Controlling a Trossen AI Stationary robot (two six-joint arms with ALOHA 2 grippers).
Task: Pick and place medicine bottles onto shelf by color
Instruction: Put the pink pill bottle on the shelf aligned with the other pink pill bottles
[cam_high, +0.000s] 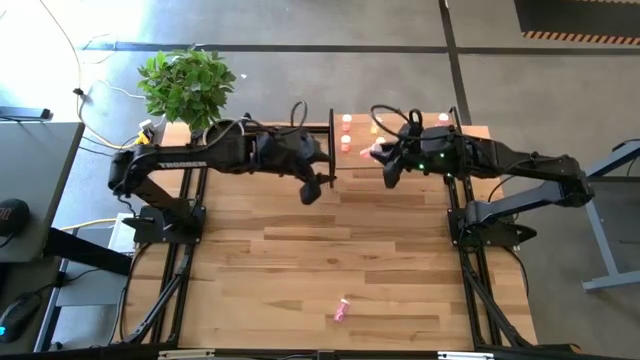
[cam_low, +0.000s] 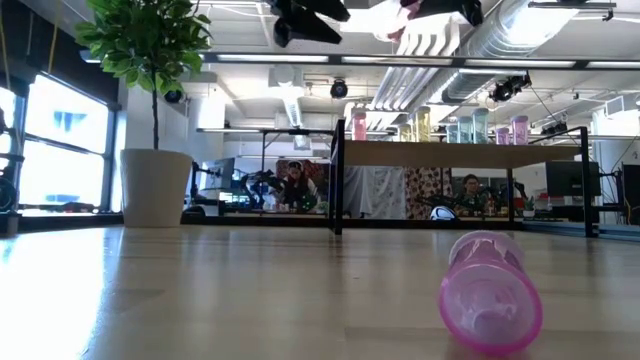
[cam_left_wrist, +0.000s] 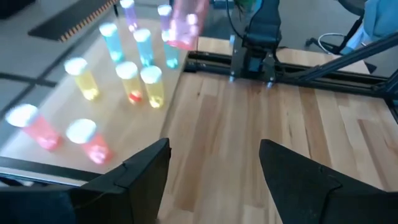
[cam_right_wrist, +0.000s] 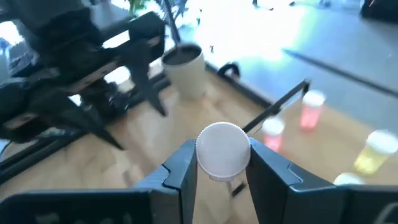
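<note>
My right end effector (cam_right_wrist: 221, 168) pinches a light, slick, translucent pink plastic medicine bottle (cam_right_wrist: 222, 151) across its body, white cap toward my wrist, near the light-wood, black-framed shelf (cam_high: 395, 150); my left end effector (cam_left_wrist: 214, 165) gapes empty.

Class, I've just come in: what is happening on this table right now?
A two-armed robot is sorting small medicine bottles onto a shelf at the table's far edge. The right claw is shut on a pink bottle with a white cap, holding it beside the shelf, where coloured bottles already stand. The left claw is open and empty. One pink bottle lies on its side on the table.
</note>
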